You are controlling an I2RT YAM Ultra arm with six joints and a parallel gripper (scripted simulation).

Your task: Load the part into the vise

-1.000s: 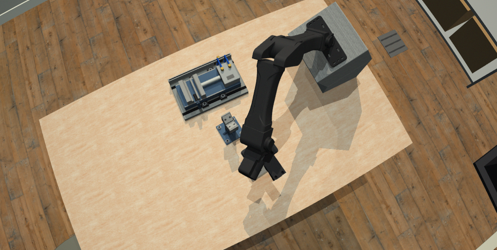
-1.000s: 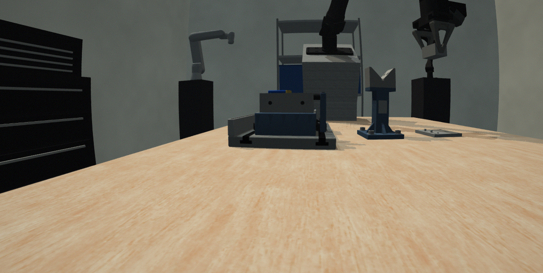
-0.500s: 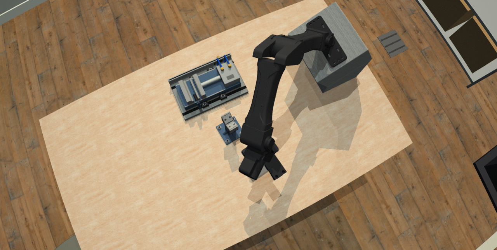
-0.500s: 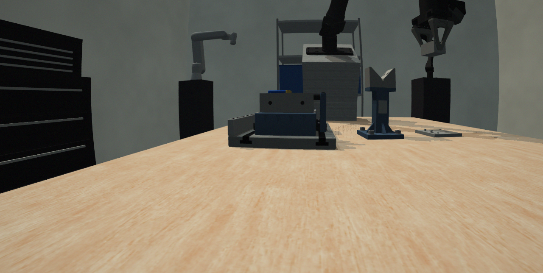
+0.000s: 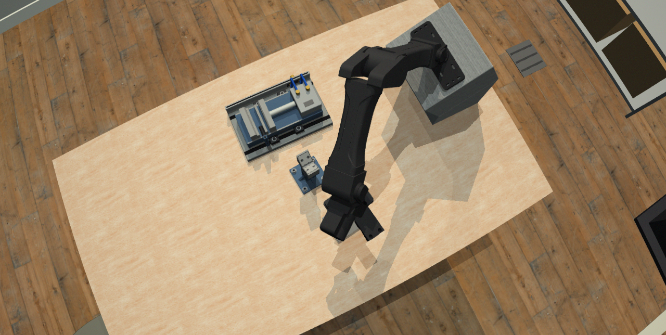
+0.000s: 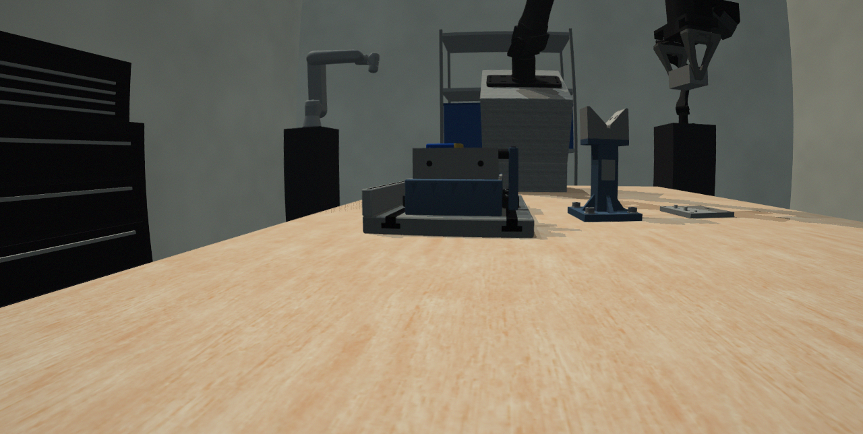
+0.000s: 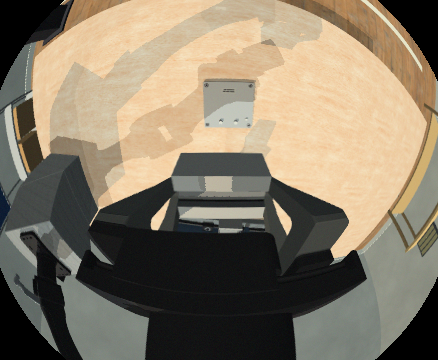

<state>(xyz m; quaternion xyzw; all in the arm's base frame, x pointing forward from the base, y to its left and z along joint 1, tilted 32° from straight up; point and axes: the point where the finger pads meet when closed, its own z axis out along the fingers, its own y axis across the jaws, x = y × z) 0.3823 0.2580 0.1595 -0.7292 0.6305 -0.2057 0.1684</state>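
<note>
My gripper (image 6: pixel 686 74) (image 7: pixel 221 184) is shut on the grey part (image 6: pixel 680 77) (image 7: pixel 221 165), gripping it across its long direction, well above the table. The milled slot cannot be made out. The grey infeed plate (image 6: pixel 698 211) (image 7: pixel 229 102) lies bare, near and below the part. The vise (image 5: pixel 300 120) (image 6: pixel 452 197) is open; its fixed jaw (image 5: pixel 248 123) and rod-side jaw (image 5: pixel 266 114) stand apart with nothing seen between them but the dark work stop (image 5: pixel 261 129). The low bars are not clear. The V-block (image 5: pixel 310 169) (image 6: pixel 603 127) is empty on its blue stand.
The V-block stand's blue base (image 5: pixel 297 183) (image 6: pixel 603 216) is bolted between the vise and the infeed plate. The arm's grey pedestal (image 5: pixel 458 86) (image 6: pixel 524 141) stands at the table's far end. Blue air fittings (image 5: pixel 303 80) rise above the cylinder.
</note>
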